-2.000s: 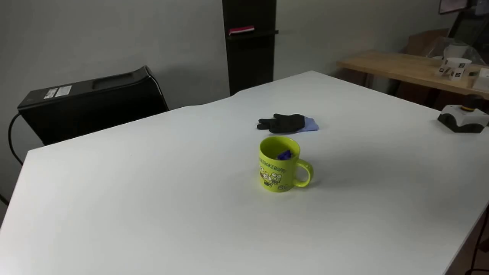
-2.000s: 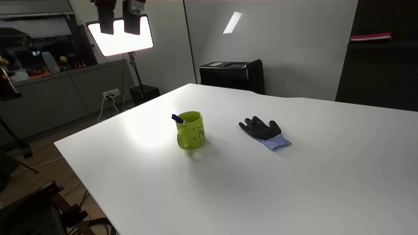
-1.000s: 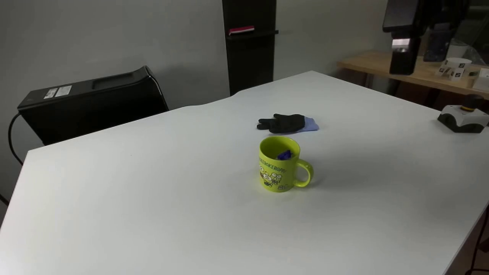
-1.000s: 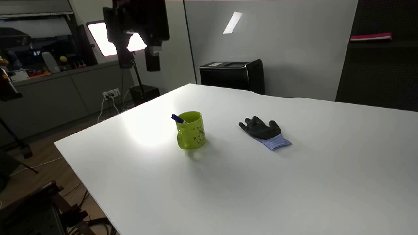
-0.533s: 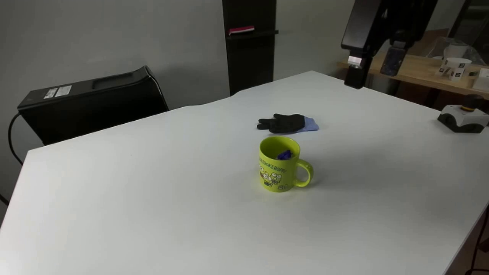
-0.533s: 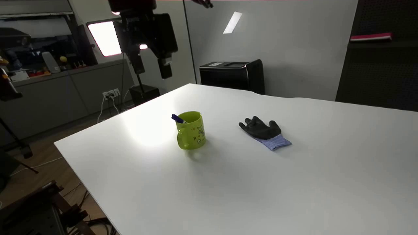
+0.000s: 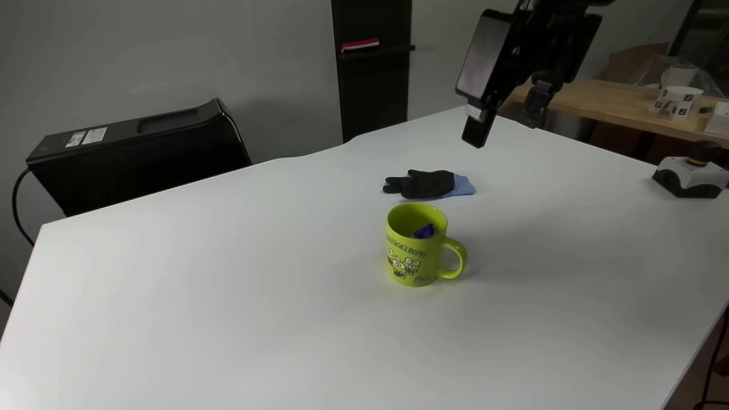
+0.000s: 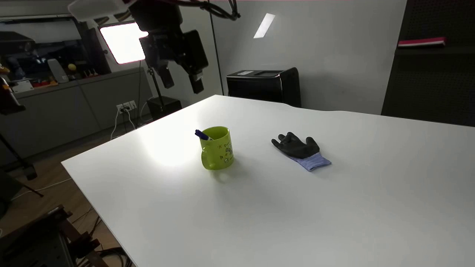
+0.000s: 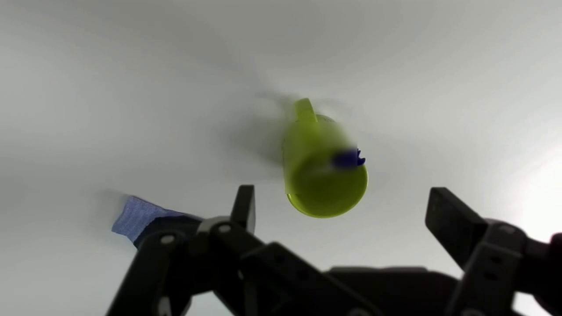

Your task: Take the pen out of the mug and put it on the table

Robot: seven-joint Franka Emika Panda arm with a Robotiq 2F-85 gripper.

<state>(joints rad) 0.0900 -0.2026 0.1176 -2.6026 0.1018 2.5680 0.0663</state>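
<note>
A yellow-green mug stands upright on the white table (image 7: 228,319); the mug shows in both exterior views (image 7: 405,265) (image 8: 219,152) and in the wrist view (image 9: 327,202). A pen with a dark blue end leans inside it. The blue end pokes over the rim near the handle in an exterior view (image 8: 202,135) and shows in the wrist view (image 9: 347,159), partly blurred; the rest is hidden in the mug. My gripper (image 7: 505,130) is open and empty, tilted, well above the table. In the wrist view the mug appears between and beyond the fingertips (image 9: 341,193).
A black glove with a blue cuff (image 7: 427,184) lies on the table near the mug, also in an exterior view (image 8: 298,148). A grey-and-black box with a black knob (image 7: 690,175) sits at the table's edge. A black bin (image 7: 142,154) stands beyond the table.
My gripper has come into an exterior view from the upper right and moved left and down toward the mug, tilting as it goes. It stays open. The mug, pen and glove have not moved.
</note>
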